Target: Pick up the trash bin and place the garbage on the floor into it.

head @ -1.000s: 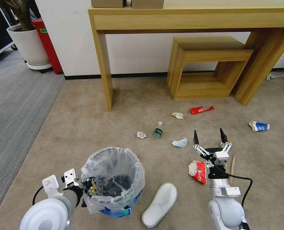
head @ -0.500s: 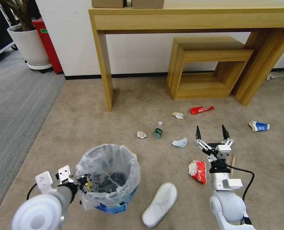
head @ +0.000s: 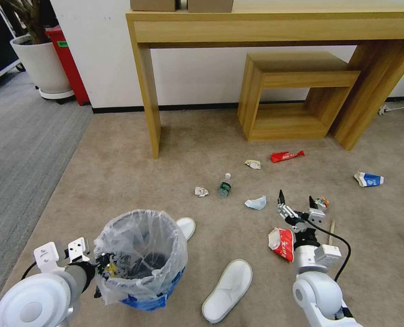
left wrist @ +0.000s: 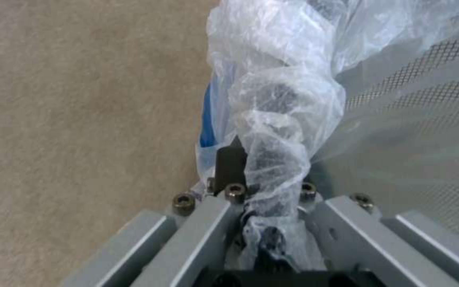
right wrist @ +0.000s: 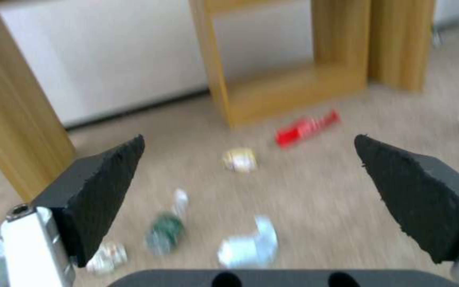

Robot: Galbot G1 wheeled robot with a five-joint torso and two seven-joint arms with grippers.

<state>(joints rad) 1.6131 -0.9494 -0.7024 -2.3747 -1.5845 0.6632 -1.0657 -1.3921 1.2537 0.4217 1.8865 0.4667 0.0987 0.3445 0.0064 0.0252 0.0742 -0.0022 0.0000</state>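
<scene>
Head view: my left gripper [head: 102, 268] sits low at my left, clamped on the rim of the trash bin [head: 138, 259], pinching liner and wall together. The bin stands close in front of me on the beige floor [head: 120, 172], bag mouth open upward. My right gripper [head: 296, 204] hangs forward on my right, fingers spread, nothing in them. Garbage lies scattered ahead: a red wrapper [head: 281, 244] just beside the right wrist on its inner side, a wooden stick [head: 331, 230] on its outer side, a white slipper [head: 227, 290] between bin and right arm, a second slipper [head: 185, 227] touching the bin's far side. Further out, crumpled blue-white paper [head: 256, 203], a small bottle [head: 225, 185], a blue carton [head: 369, 180].

Left wrist view: the fingers [left wrist: 231, 163] are closed on a twisted fold of clear bag [left wrist: 277, 131]; mesh wall to one side, carpet to the other. Grip looks firm.

Right wrist view: both black pads [right wrist: 102, 191] stand wide apart and empty. Between them, on the carpet ahead, the paper [right wrist: 248, 247], the bottle [right wrist: 165, 229] and a far red wrapper [right wrist: 306, 126].

Judgement: the right arm is nearer to all loose litter. The paper lies just ahead and slightly inward of its tips; the bottle's long axis runs roughly away from me, so the jaws would close across it. The bin waits well to the left of that reach.
</scene>
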